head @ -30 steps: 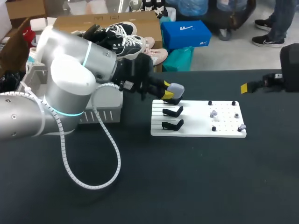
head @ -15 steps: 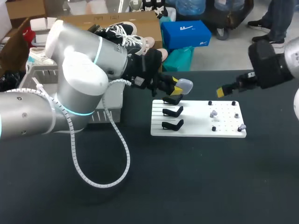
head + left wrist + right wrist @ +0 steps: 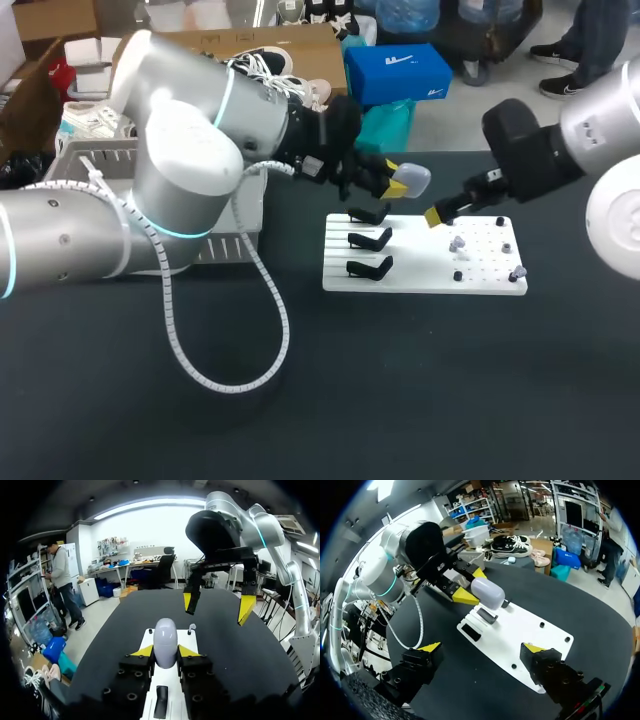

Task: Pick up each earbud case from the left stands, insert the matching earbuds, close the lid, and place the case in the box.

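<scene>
Case: we hold the pale, egg-shaped case in the air, just above the farthest stand and clear of it. Its lid looks shut, though we cannot make out a seam.
Left gripper: the left gripper clamps the case from two sides, with a yellow tip against each flank.
Right gripper: the right gripper has its fingers spread wide with nothing between them. It hangs over the board, near the case but not touching it.
Stands: we count three black stands in a row on the left part of the board, all bare.
Earbuds: the earbuds are small pale pieces among the pegs on the right part of the board. They are too small for us to tell which pair matches.
Board: the white board lies flat on the dark table.
Crate: the grey crate sits just left of the board, partly behind our left arm.
Step in hand: we judge the pick-up from the stand done and the case presented to our other arm. The lid is not yet open and no earbud is in.
Next move: we judge that the lid must be opened while the left gripper keeps the case steady. The right gripper then needs a narrow, careful pinch on one earbud.
</scene>
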Controlling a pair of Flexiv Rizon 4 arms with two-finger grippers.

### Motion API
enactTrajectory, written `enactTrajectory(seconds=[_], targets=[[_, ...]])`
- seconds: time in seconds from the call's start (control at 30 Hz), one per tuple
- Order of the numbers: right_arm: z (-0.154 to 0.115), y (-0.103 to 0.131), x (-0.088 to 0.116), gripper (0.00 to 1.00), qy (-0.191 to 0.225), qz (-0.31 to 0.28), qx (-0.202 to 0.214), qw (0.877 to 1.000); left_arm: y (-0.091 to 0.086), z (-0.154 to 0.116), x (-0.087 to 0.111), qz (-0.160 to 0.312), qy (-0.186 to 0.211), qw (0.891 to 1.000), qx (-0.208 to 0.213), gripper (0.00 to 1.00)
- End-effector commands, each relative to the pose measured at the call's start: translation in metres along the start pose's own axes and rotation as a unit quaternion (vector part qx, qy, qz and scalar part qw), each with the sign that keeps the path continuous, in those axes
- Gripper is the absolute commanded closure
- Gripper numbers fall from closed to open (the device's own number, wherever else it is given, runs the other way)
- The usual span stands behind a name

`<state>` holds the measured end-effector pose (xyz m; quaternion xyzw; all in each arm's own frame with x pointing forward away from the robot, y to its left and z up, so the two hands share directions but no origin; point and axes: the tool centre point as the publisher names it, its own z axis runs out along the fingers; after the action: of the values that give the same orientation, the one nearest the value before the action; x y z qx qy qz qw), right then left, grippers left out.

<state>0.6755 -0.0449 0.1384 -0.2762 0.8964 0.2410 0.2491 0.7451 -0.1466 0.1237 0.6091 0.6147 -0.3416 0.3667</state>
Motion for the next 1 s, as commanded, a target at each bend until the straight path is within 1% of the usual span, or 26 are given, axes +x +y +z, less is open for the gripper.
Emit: enactTrajectory(seconds=[0.03,0.2,0.43,0.73,1.0], targets=[[0.005,-0.004,-0.004,0.00,0.002,0.001,-0.002,1.000,-0.009,-0.002,0.002,0.002,-0.013,1.000,0.001,1.00],[0.005,-0.006,-0.006,0.00,-0.002,0.004,0.001,1.000,-0.015,-0.004,0.003,0.002,-0.018,1.000,0.008,1.00],[0.007,-0.009,-0.009,0.00,-0.005,0.010,0.001,1.000,-0.024,-0.002,0.001,0.020,-0.011,1.000,0.019,1.00],[0.009,-0.013,-0.013,0.00,-0.004,0.012,0.000,1.000,-0.036,-0.003,-0.004,0.030,-0.020,0.999,0.033,1.00],[0.003,-0.018,-0.015,0.00,-0.014,0.016,0.006,1.000,-0.043,-0.005,-0.005,0.035,-0.026,0.998,0.043,1.00]])
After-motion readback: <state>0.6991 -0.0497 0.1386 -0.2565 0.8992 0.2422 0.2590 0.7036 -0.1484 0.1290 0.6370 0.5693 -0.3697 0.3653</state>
